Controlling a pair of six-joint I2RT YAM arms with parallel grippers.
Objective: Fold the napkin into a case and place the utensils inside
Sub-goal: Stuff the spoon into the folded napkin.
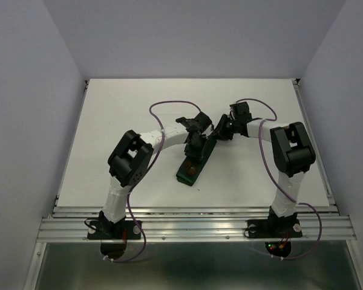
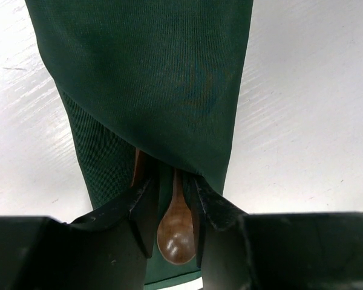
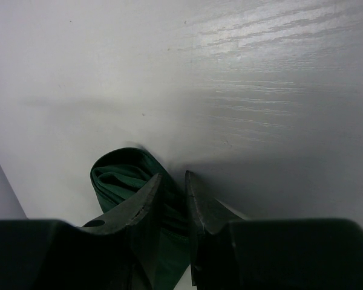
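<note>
- Left: my left gripper [image 2: 171, 181] hangs low over the near end of the napkin [image 2: 151, 78], its jaws apart and gripping nothing.
- Centre: the spoon [image 2: 176, 235] lies between those jaws, with its bowl exposed and its handle tucked under the napkin's fold. The napkin is a long, narrow folded strip lying mid-way across the white table [image 1: 109, 121].
- Right: my right gripper [image 3: 172, 178] sits at the strip's far end, jaws nearly together and pinched on the cloth, which bulges in a loop beside one finger.

One napkin [image 2: 151, 78], one spoon [image 2: 176, 232], one other wooden utensil [image 2: 137, 169], two arms [image 1: 130, 160].
</note>
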